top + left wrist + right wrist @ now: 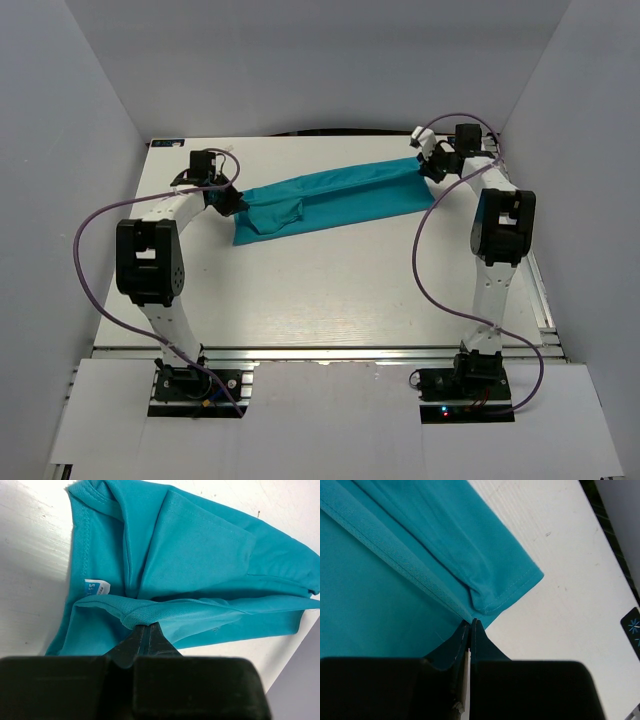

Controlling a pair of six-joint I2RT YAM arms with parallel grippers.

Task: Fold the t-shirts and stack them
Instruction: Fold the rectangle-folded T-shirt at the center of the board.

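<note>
I see left hand (228, 200) clamped on collar-end fold of t-shirt (335, 200), toward far-left corner of table (330, 300). Shirt spans far edge. Right hand (432, 165) pinches hem edge, far right. My worry: thin pinches slip under tension, fold collapses and bunches.

Small white tag (96, 587) on the teal t-shirt (200, 555), print too blurred to read

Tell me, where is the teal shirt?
Top view: the t-shirt stretches across the far half of the table, ends pinched in the left jaws and right jaws.
</note>
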